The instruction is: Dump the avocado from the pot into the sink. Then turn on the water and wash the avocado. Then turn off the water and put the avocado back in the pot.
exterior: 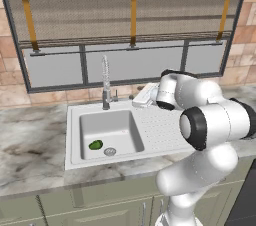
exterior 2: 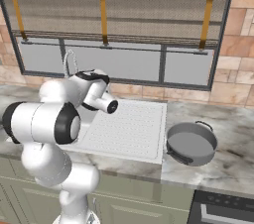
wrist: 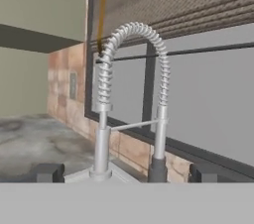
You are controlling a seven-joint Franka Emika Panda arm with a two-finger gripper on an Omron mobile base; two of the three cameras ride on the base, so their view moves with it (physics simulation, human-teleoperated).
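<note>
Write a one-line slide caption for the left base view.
Avocado lies in the sink basin beside the drain, as the arm reaches toward the spring faucet.

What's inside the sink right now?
The avocado lies on the bottom of the sink, beside the round drain. No water shows. In the right base view the arm covers the basin.

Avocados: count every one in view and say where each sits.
1. The avocado lies on the sink floor, just left of the drain. The pot on the counter looks empty.
</note>
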